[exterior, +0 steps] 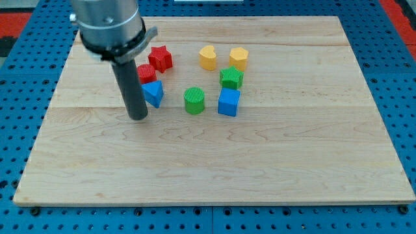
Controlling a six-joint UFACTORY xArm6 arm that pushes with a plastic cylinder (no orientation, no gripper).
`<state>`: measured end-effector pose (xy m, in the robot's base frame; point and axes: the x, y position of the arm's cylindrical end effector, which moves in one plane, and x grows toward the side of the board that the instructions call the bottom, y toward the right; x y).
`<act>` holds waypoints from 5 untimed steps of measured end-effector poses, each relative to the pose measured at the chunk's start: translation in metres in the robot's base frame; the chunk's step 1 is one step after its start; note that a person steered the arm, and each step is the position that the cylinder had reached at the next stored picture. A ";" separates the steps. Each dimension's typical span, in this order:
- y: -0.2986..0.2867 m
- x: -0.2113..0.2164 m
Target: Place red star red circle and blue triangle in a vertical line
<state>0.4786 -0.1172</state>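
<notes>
The red star [160,58] lies at the upper left of the wooden board [214,162]. The red circle [147,73] sits just below and left of it, partly hidden by the rod. The blue triangle [153,93] lies right under the red circle. The three run in a slightly slanted column. My tip [138,117] rests on the board just left of and slightly below the blue triangle, close to it; I cannot tell whether they touch.
A green circle [194,101] and a blue cube [229,102] lie right of the triangle. A green star [231,78], a yellow heart [208,57] and a yellow hexagon [238,58] sit above them. Blue pegboard [396,78] surrounds the board.
</notes>
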 end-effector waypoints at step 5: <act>0.313 0.028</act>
<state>0.5062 0.1957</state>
